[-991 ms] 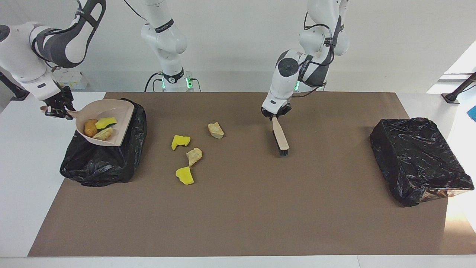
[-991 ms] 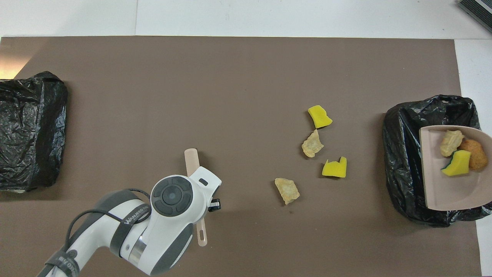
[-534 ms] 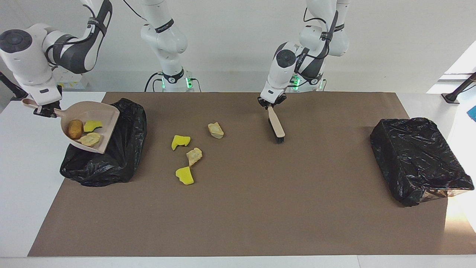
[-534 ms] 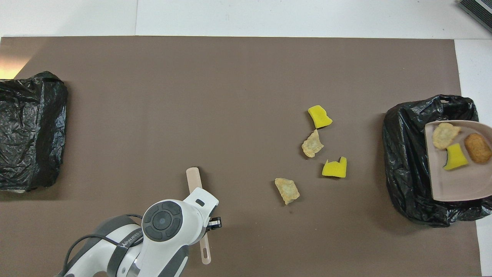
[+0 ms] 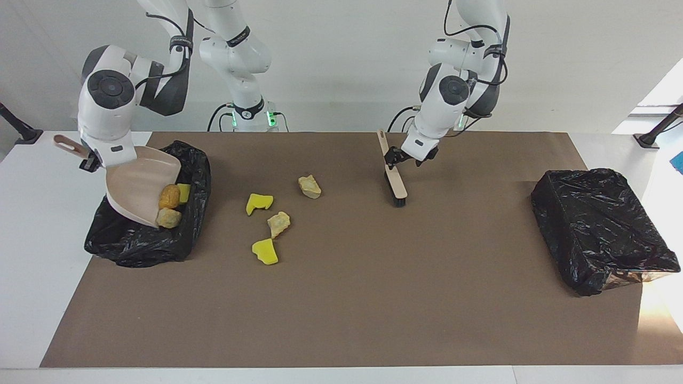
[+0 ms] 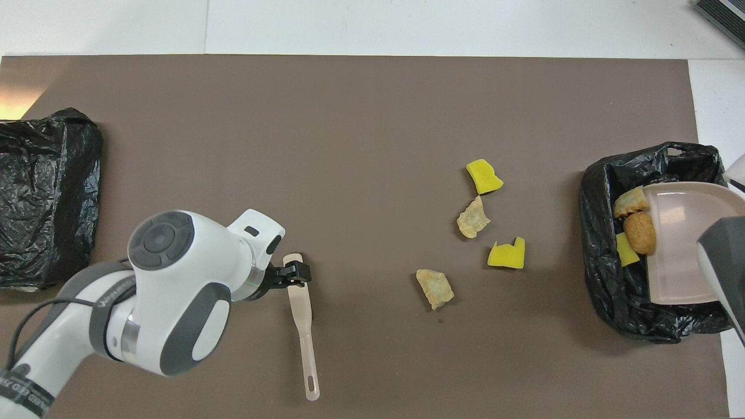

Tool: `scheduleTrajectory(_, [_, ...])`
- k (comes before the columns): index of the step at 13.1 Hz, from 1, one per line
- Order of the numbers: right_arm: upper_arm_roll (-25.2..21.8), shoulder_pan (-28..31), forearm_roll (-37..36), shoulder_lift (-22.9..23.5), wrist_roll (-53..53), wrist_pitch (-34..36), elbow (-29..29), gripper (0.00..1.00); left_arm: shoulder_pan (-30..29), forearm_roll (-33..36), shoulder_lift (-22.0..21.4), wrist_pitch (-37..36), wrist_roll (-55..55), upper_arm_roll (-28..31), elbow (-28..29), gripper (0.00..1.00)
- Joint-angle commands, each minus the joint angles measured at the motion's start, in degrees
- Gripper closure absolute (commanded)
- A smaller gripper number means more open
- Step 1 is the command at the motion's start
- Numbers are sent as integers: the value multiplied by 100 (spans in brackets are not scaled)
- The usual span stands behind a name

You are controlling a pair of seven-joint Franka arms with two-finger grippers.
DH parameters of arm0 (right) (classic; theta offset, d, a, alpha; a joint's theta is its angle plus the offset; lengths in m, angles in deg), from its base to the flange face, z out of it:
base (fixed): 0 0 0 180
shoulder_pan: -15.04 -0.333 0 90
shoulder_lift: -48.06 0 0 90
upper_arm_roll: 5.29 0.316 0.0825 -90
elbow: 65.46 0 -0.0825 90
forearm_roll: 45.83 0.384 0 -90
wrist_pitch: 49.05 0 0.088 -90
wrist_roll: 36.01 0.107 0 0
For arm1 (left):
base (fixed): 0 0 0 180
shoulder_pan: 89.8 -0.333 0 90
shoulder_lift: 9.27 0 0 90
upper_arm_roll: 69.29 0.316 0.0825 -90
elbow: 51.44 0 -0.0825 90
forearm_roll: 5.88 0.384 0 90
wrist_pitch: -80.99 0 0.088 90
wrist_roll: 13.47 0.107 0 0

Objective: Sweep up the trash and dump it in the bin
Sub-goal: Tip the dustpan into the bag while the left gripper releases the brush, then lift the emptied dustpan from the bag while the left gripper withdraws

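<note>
Under me a brown mat (image 5: 373, 298) covers most of the white table (image 5: 37, 256). At the right of the facing view I see a closed black-bagged block (image 5: 597, 229) lying on the mat, with a small blue scrap (image 5: 678, 161) at the frame's right edge above it.

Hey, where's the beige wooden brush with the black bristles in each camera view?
Facing view: the beige wooden brush lies on the brown mat, right of centre, upper half.
Overhead view: the same brush sits left of centre, lower half.
Shared landmark: the left gripper is right beside it in both views.
</note>
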Motion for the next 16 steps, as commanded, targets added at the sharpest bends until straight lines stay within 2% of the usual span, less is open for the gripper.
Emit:
scheduleTrajectory(1, [22,-50,-341,-231,56,257,-48,100,-441,421,983,-818,302,-50,-1520,0])
scheduleTrajectory(4, [31,29,-440,-231,-295,328,-548,100,-854,755,1372,-819,687,-50,-2226,0])
scheduleTrajectory(6, [40,3,-256,-222,-252,328,-567,100,-1022,800,1312,-784,970,-50,-2333,0])
scheduleTrajectory(8, [57,-93,243,-205,1,328,-585,100,-1049,809,1302,-574,953,-41,-2333,0])
scheduleTrajectory(12, [84,-278,1253,-65,1327,310,-803,100,-1732,818,969,-450,944,38,-2342,0])
scheduleTrajectory(14, [92,-610,1624,-73,2012,337,-805,100,-2137,818,907,-459,944,47,-2342,0])
scheduleTrajectory(16, [92,-910,2107,-99,3389,416,-761,100,-2471,818,907,-459,935,47,-2342,0])
